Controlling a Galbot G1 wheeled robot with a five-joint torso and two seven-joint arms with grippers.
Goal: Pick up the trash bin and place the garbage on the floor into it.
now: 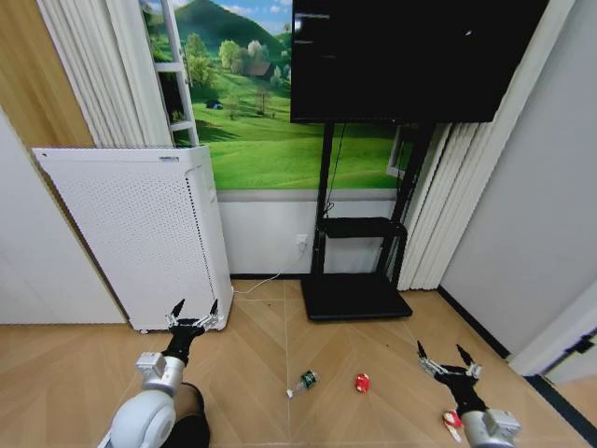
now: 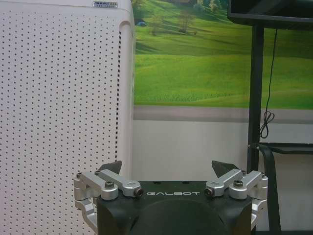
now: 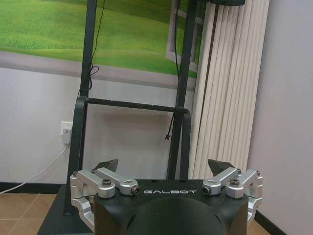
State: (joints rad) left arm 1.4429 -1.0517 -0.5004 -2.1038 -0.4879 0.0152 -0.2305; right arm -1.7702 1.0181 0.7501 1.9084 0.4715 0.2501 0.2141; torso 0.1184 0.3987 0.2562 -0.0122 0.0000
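Left gripper (image 1: 195, 308) and right gripper (image 1: 438, 354) reach forward, both spread wide, above the floor (image 1: 261, 373).

White perforated appliance (image 1: 140, 233) left; green landscape mural (image 1: 270, 131); black TV stand (image 1: 359, 271); herringbone floor (image 1: 252, 373).

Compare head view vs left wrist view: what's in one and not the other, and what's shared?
Head view alone: the bottle, the red lump and the red-and-white wrapper lying on the floor, plus the right gripper, open, low on the right.

Left wrist view alone: the GALBOT lettering on the left gripper.

Both: the left gripper, open and empty, the white perforated appliance, the meadow mural and the black TV stand.
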